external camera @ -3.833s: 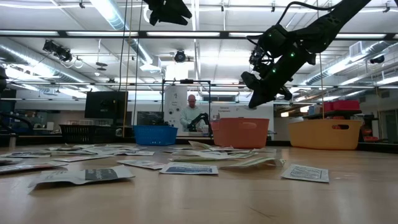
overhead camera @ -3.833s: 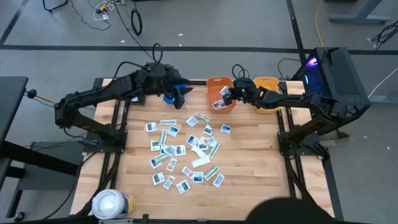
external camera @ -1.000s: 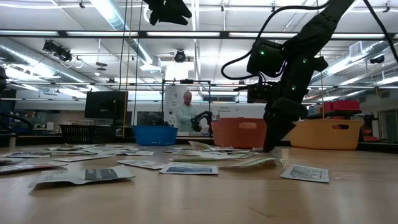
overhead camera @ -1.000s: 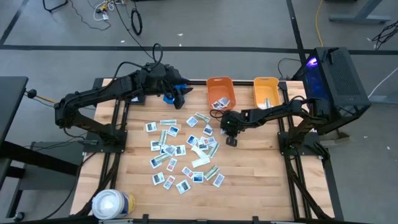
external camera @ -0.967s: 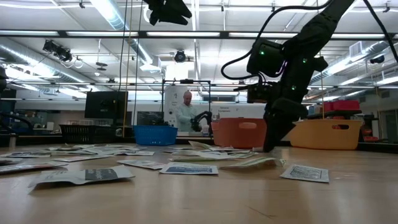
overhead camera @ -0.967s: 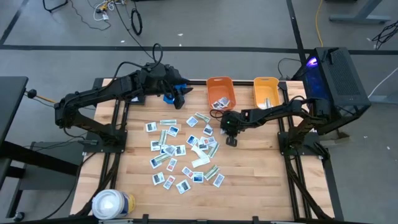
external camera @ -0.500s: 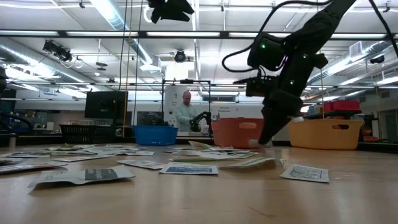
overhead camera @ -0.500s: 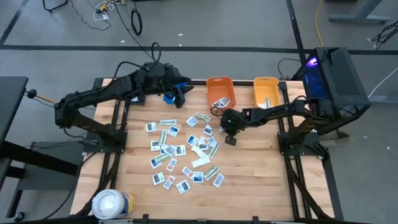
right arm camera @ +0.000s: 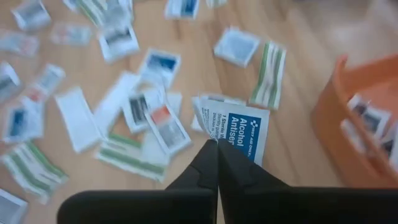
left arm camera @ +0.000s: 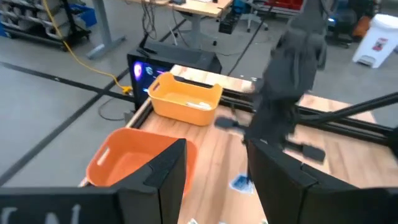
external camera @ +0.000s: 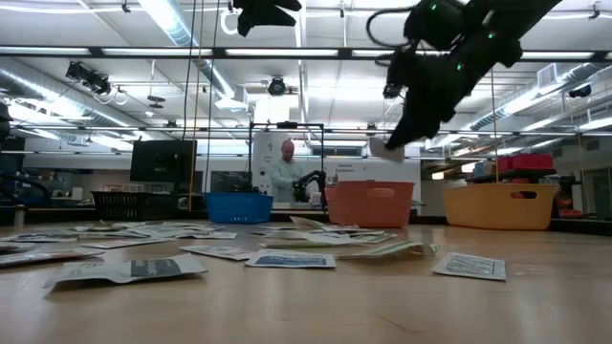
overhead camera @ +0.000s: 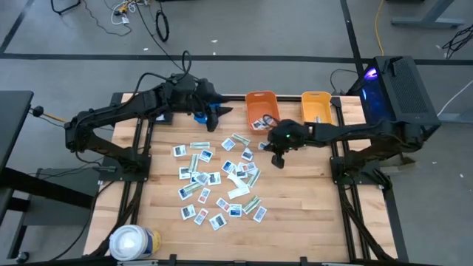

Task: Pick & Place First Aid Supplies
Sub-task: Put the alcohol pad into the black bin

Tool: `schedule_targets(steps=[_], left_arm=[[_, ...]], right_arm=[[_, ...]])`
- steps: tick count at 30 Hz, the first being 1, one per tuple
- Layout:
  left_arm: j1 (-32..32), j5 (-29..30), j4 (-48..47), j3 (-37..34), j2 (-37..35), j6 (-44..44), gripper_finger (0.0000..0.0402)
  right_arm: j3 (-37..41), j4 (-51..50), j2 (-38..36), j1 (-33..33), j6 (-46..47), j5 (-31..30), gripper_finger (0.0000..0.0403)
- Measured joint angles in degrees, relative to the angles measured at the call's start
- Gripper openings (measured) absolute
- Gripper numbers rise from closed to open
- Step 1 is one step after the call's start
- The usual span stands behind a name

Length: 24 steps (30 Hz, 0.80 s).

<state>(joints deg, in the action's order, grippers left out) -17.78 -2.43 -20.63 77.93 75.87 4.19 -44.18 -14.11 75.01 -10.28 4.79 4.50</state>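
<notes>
The first aid supplies lie scattered flat over the middle of the wooden table, also seen in the low view. My right gripper hangs above their far right side, shut on one white packet with blue print. In the low view this packet shows high above the table. My left gripper stays raised over the blue bin at the far edge, open, with nothing between its fingers. My right gripper pinches the white and blue packet by its near edge between the tips of its two fingers. The fingers slant down from the table's right side. The packet sticks out beyond the fingertips, lifted clear of the table and the other packets.
An orange bin holding a few packets and a yellow bin stand at the far edge, right of the blue one. A large white-lidded tub stands at the near left corner. A person works in the room behind.
My right gripper has risen from the table's surface, carrying the white and blue packet up with it, and has drifted slightly toward the far edge. The packet is now lifted clear; the other packets have stayed where they were.
</notes>
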Motion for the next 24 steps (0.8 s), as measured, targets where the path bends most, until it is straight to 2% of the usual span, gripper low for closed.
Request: schedule_targets(steps=[10, 17, 24], left_arm=[[0.00, -3.07, -3.86, 0.02, -5.19, 0.15, 0.0177], [1.03, -8.46, -8.02, -0.02, -8.95, 1.54, 0.0177], [2.52, -9.87, -6.98, 0.04, -10.88, 1.62, 0.0177]], right_arm=[[0.00, 3.38, -9.36, -0.02, 2.49, -0.63, 0.0000], [0.00, 15.36, -10.20, -0.02, 7.63, 7.54, 0.0000], [0.00, 30.59, -10.20, -0.17, 15.84, 14.43, 0.0000]])
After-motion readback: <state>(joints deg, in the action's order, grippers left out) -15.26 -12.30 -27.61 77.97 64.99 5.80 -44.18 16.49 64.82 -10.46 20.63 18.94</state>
